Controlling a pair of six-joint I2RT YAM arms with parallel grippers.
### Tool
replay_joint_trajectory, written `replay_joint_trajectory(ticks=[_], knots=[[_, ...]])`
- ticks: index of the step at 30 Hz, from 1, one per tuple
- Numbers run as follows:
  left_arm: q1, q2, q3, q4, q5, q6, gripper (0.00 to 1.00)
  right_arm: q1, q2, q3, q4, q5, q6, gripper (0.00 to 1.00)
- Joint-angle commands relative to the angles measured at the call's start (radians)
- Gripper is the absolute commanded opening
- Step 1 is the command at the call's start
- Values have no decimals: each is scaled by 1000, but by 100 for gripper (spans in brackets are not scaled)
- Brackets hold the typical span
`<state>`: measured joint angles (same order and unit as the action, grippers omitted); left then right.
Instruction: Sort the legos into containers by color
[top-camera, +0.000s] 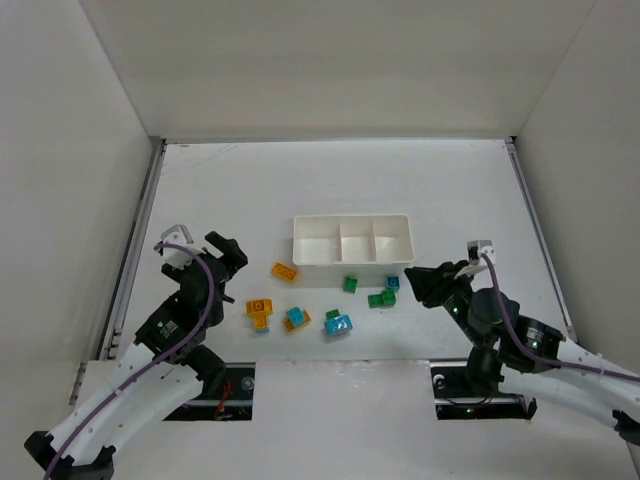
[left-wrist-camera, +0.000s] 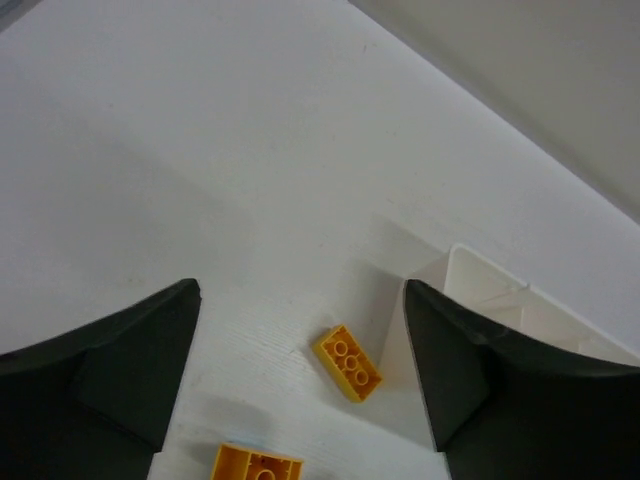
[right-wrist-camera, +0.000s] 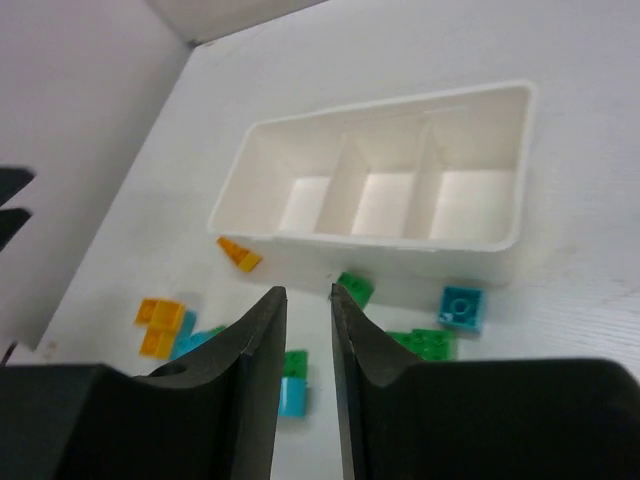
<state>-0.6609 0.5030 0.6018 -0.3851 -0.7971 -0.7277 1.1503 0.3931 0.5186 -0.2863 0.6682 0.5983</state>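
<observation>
**Legos loose on the table, both grippers pinching nothing**

Near edge first: L arm base at 7 o'clock, R arm base at 5. The left gripper (top-camera: 230, 254) hangs over the white tabletop (top-camera: 230, 190) at 8 o'clock of the tray. Its black fingers (left-wrist-camera: 130, 370) are spread wide w/ only table between them. The right gripper (top-camera: 412, 281) sits at 4 o'clock of the tray, barely parted, just a thin slit w/ nothing in it.

Next out are the legos, small studded plastic bricks scattered at 6 o'clock of the tray, every one on the tabletop.
- **Nearest row, L to R:** an orange-yellow chunk (top-camera: 260, 311), then a cyan-blue and orange cluster (top-camera: 297, 319), then a cyan-blue block (top-camera: 338, 324) w/ a green bit on its far side.
- **A step farther:** a green brick (top-camera: 350, 284) just beside the tray's front wall. At its 4 o'clock a second green piece (top-camera: 381, 298) sits right by a small cyan-blue brick (top-camera: 393, 282).
- **Over at 7 o'clock of the tray:** a flat orange-yellow brick (top-camera: 284, 271) lies near the corner, apart from the wall. The left wrist cam frames it between the fingers.

Farthest is the white rectangular plastic tray (top-camera: 350, 262), w/ three square compartments in a row from 9 to 3 o'clock and two thin dividers.
</observation>
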Motion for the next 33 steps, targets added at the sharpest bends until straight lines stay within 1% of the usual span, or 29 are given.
replay_joint_trajectory(ticks=[1,3,4,5,7,8,10,12,13,14,16,18,21,25,28,33], knots=[[-6,26,-14,63,-59,2,67,-92,22,-5,-50,10,32,31],[5,43,-14,81,-47,8,47,-125,73,0,-59,2,38,33],[7,49,-10,81,-41,11,41,-140,104,0,-59,2,43,34],[7,54,-7,83,-36,14,38,-149,128,-2,-60,7,43,35],[7,55,-4,86,-36,22,38,-159,170,-3,-62,11,47,39],[7,55,-4,86,-36,27,39,-159,185,-3,-63,13,52,42],[10,52,-7,86,-36,34,46,-156,205,-5,-54,10,52,49],[14,43,-20,84,-36,37,55,-139,217,-5,-44,-2,43,60],[17,40,-30,81,-34,37,59,-119,230,-3,-40,-10,35,68],[20,37,-37,80,-33,37,63,-96,240,0,-39,-22,29,74],[25,40,-49,86,-18,37,67,-32,266,6,-28,-59,14,83],[30,58,-51,86,12,45,67,45,303,9,-1,-99,-6,89],[30,89,-47,86,70,68,67,149,389,27,45,-166,-37,95],[14,120,-22,104,157,97,67,235,554,81,65,-206,-115,100],[5,118,-20,120,191,106,67,240,679,110,108,-214,-132,100],[1,98,-42,146,202,103,68,229,808,144,211,-243,-132,100]])
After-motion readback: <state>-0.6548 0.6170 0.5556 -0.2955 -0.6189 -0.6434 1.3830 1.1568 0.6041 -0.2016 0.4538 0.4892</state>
